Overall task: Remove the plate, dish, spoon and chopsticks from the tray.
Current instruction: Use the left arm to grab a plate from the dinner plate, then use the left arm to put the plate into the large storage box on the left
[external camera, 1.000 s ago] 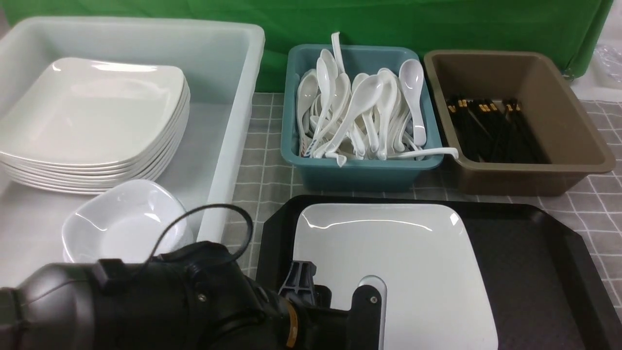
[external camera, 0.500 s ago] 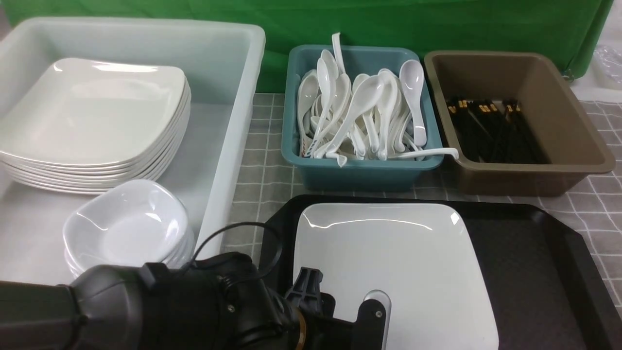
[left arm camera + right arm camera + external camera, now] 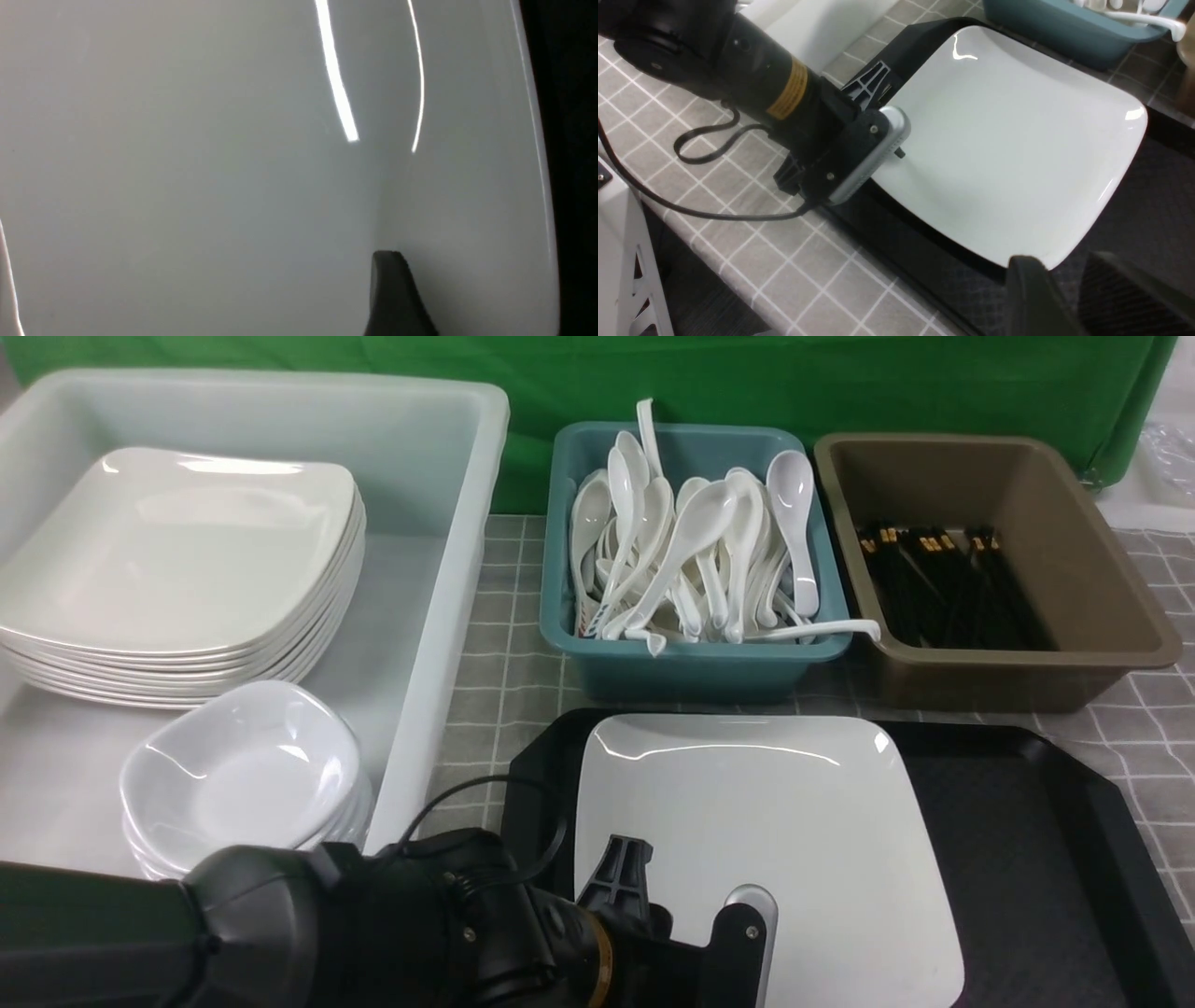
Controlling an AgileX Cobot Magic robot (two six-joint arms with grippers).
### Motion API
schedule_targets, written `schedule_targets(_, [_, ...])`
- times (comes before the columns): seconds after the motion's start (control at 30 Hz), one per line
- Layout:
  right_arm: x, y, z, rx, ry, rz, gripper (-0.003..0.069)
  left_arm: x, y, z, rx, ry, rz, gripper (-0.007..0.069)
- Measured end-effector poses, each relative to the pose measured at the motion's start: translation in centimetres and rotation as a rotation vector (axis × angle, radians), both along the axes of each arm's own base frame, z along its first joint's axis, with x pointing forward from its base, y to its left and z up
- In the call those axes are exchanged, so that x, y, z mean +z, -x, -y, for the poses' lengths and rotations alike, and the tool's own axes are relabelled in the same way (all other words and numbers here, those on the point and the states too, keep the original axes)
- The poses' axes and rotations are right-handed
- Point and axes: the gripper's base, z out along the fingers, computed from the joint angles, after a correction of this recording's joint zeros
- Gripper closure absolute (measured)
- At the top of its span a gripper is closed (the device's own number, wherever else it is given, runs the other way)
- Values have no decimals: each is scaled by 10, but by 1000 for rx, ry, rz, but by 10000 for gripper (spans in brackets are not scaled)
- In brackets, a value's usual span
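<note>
The large white square plate (image 3: 794,831) sits on the left half of the black tray (image 3: 1027,859). My left gripper (image 3: 896,142) is at the plate's near-left edge, closing on the rim. One finger (image 3: 392,289) lies on the plate's (image 3: 187,163) top face and the other is hidden underneath. The plate (image 3: 1008,140) looks tilted, with its edge raised off the tray (image 3: 1148,196). My right gripper (image 3: 1064,268) hovers over the tray by the plate's near corner, open and holding nothing. On the tray I see no dish, spoon or chopsticks.
A white bin (image 3: 448,551) at the left holds a stack of plates (image 3: 187,569) and small dishes (image 3: 243,775). Behind the tray stand a teal tub (image 3: 691,663) full of white spoons and a brown tub (image 3: 1102,616) with black chopsticks. A checked cloth covers the table.
My left arm has slid to the right along the plate's edge and its jaws are closing on the rim. The plate has shifted away and to the right, its far edge higher.
</note>
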Motion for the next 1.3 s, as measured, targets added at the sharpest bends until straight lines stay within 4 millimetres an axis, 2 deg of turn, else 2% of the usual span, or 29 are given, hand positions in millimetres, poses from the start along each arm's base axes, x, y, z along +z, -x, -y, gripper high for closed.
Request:
schedule_targets(0.07, [0,0,0,0,0,0,461,-1,0,0,10,-1,-10,340])
schedule_targets(0.17, [0,0,0,0,0,0,461,-1,1,-1,16,-8,-21,438])
schedule_targets(0.3, [0,0,0,0,0,0,461,2,3,-1,7,-7,-16,448])
schedule_targets(0.43, [0,0,0,2,-3,-3,461,13,15,-3,6,-24,-31,453])
schedule_targets(0.5, [0,0,-1,4,-7,-3,461,33,30,-4,4,-9,-35,492])
schedule_targets(0.53, [0,0,-1,5,-8,-3,461,34,32,-4,4,-5,-34,502])
schedule_targets(0.57, [1,0,-1,7,-15,-1,461,54,43,-6,-7,33,-18,551])
schedule_targets(0.63, [2,0,-2,10,-25,8,461,70,52,-10,-11,71,-7,573])
schedule_targets(0.73, [3,0,-3,12,-35,17,461,86,59,-15,-4,112,0,587])
schedule_targets(0.9, [4,-4,0,-38,-31,47,461,120,71,-35,18,212,28,601])
schedule_targets(1.0, [5,-7,2,-77,-35,59,468,129,75,-43,23,245,34,599])
schedule_targets(1.07, [6,-9,4,-109,-40,67,491,138,78,-49,26,275,42,599])
schedule_targets(1.27, [7,-11,7,-161,-52,77,626,166,88,-64,13,389,66,599])
schedule_targets(1.3, [7,-11,7,-162,-51,78,627,168,88,-64,13,395,68,599])
